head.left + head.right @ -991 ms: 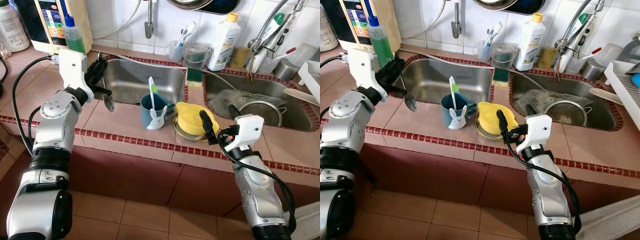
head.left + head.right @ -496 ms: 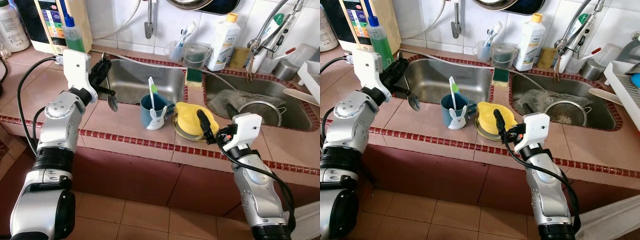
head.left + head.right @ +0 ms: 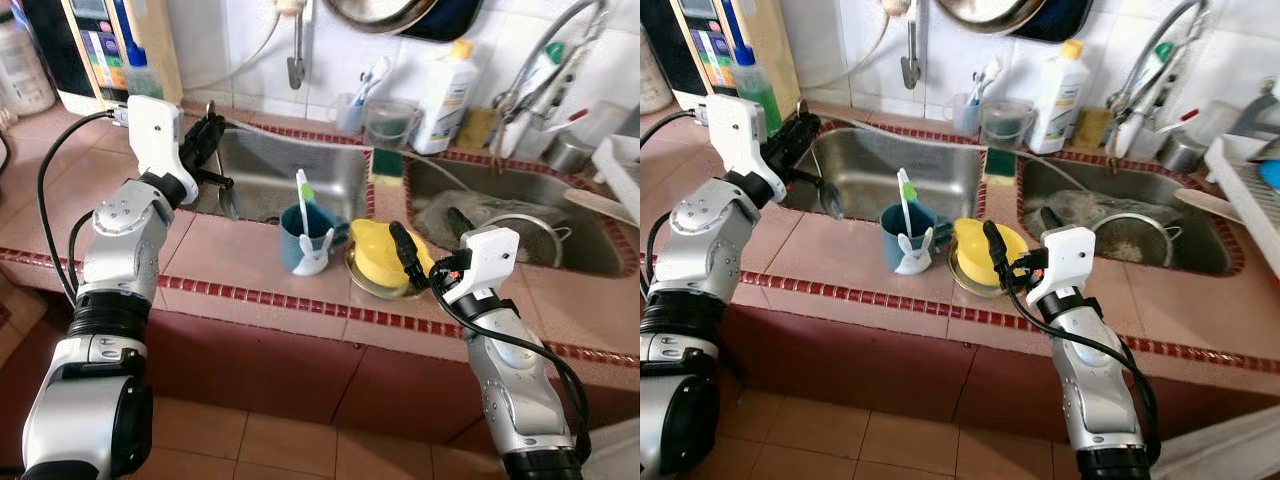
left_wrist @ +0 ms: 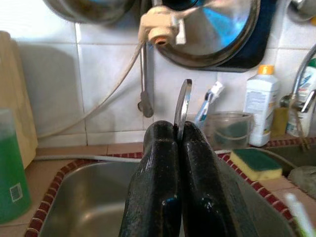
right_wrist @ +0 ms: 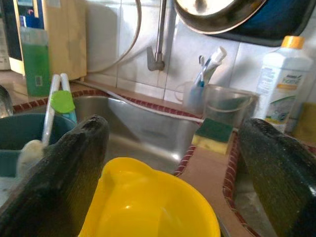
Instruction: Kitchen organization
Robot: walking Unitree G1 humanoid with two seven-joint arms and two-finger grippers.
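Spoon (image 3: 226,196) stays clamped in my left gripper (image 3: 207,148), now nearer the sink (image 3: 290,165); my right gripper (image 3: 410,258), fingers spread, is at the yellow bowl (image 3: 375,252).

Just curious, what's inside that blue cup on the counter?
A white brush with a green part stands in the blue cup. A white rabbit figure covers its front, and the bottom of the cup cannot be seen.

a white bottle with a yellow cap (image 3: 443,88) stands at the tiled wall behind the two steel sinks, near a clear plastic cup (image 3: 391,118) and a green-and-yellow sponge (image 3: 388,160). a bottle of green liquid (image 3: 757,92) stands at the worktop's (image 3: 250,255) far left, and a metal strainer (image 3: 1135,240) lies in the right sink (image 3: 1200,225).
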